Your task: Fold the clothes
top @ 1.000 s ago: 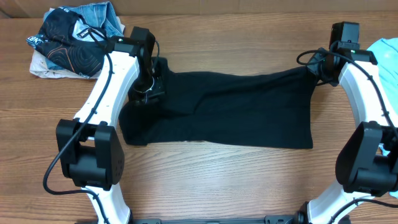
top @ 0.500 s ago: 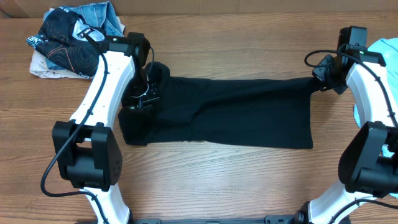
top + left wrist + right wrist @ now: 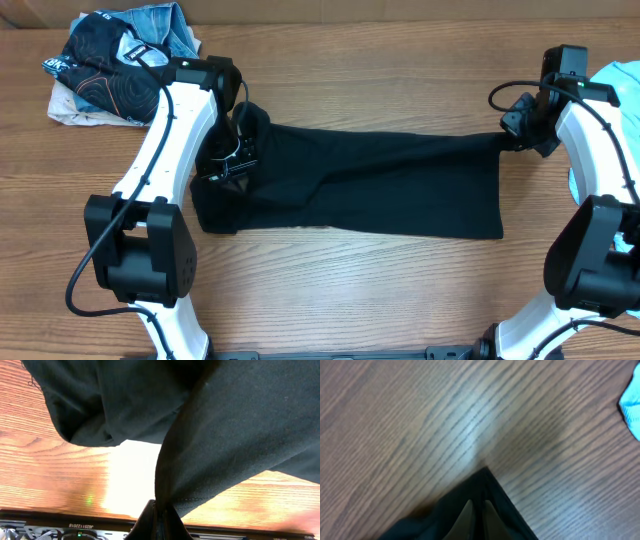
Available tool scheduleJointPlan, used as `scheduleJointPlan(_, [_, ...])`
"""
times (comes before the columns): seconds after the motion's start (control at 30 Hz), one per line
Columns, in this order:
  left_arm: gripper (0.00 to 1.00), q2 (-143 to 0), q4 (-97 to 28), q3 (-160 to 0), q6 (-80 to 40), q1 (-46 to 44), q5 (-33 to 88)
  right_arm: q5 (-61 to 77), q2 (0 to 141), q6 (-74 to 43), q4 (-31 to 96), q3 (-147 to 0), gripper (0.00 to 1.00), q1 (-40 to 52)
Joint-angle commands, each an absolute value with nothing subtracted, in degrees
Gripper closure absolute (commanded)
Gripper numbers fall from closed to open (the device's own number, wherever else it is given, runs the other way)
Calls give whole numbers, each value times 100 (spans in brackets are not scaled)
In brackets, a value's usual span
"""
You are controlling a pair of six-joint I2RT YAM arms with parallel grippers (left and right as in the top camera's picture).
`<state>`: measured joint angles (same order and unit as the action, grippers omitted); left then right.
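Well, black shirt (image 3: 380, 185) (taut) on table (image 3: 350, 290).

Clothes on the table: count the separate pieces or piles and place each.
3. The black shirt is stretched across the centre. The light blue T-shirt lies at the right edge, partly cut off. A crumpled pile sits far left; it may hide several garments.

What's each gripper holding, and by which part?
Both hold the black shirt: left gripper pinches an edge at its left end, right gripper its far right corner.
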<state>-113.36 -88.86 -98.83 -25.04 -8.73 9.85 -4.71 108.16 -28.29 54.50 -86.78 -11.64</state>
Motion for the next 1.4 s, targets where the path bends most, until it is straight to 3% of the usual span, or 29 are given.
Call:
scheduleJointPlan(0.0, [96, -11131, -8958, -9950, -2421, -840, 777, -482, 10694, -2860, 5559, -8803, 96, -1203])
scheduleJointPlan(0.37, [96, -11131, -9129, -9950, -2423, -821, 399, -482, 10694, -2856, 6195, -8794, 94, -1201])
scheduleJointPlan(0.43, [95, -11131, -9174, -9950, -2418, -821, 373, -482, 10694, -2856, 6200, -8764, 76, -1201])
scheduleJointPlan(0.57, [93, -11131, -9308, -9950, -2421, -823, 274, -480, 10694, -2856, 6206, -8696, 75, -1199])
scheduleJointPlan(0.63, [89, -11131, -9362, -9950, -2418, -823, 237, -475, 10694, -2858, 6206, -8694, 62, -1197])
scheduleJointPlan(0.73, [62, -11131, -9415, -9950, -2366, -823, 237, -215, 10694, -2856, 6156, -8694, 60, -1197])
scheduleJointPlan(0.8, [57, -11131, -9415, -9950, -2287, -825, 239, 43, 10694, -2856, 6097, -8694, 53, -1197])
scheduleJointPlan(0.83, [46, -11131, -9415, -9950, -2290, -827, 237, 185, 10694, -2853, 6071, -8694, 50, -1197])
scheduleJointPlan(0.9, [12, -11131, -9406, -9950, -2281, -827, 235, 480, 10694, -2851, 6005, -8694, 36, -1197])
scheduleJointPlan(0.93, [8, -11131, -9386, -9950, -2265, -827, 235, 567, 10694, -2851, 5983, -8694, 28, -1194])
scheduleJointPlan(0.97, [8, -11131, -9354, -9950, -2265, -827, 235, 703, 10694, -2851, 5961, -8694, 22, -1192])
scheduleJointPlan(1.07, [9, -11131, -9004, -9950, -2263, -827, 239, 969, 10694, -2838, 5876, -8694, 17, -1140])
scheduleJointPlan(1.37, [15, -11150, -7524, -9950, -1914, -827, 303, 1061, 10694, -2812, 5743, -8694, 14, -740])
